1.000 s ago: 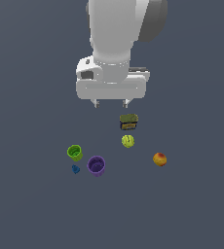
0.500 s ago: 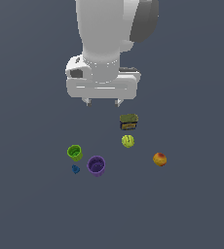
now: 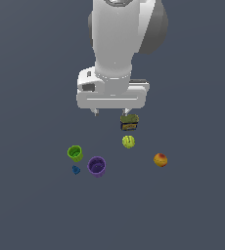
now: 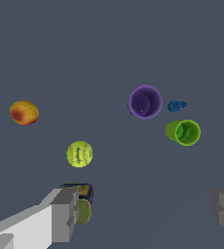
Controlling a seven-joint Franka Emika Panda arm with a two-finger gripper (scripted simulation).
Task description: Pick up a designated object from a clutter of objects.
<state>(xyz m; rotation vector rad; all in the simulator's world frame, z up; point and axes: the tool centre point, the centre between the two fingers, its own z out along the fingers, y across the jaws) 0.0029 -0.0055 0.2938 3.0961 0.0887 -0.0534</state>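
Above the grey surface (image 3: 31,205), the gripper (image 3: 110,112) is hanging wide apart, holding nothing. Below, a purple cup (image 3: 97,166), green cup (image 3: 75,153), dark can (image 3: 129,122) and yellow-green ball (image 3: 128,142) are lying scattered; the orange fruit (image 3: 160,159) is sitting alone, unobstructed, toward the exterior view's right.

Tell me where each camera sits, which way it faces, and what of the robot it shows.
Exterior view: off the arm, raised, looking down on the floor; shows the white arm and gripper above the dark can.
Wrist view: on the wrist, looking down past the open gripper; both fingers show.
Shared: orange fruit, yellow-green ball, purple cup, green cup.
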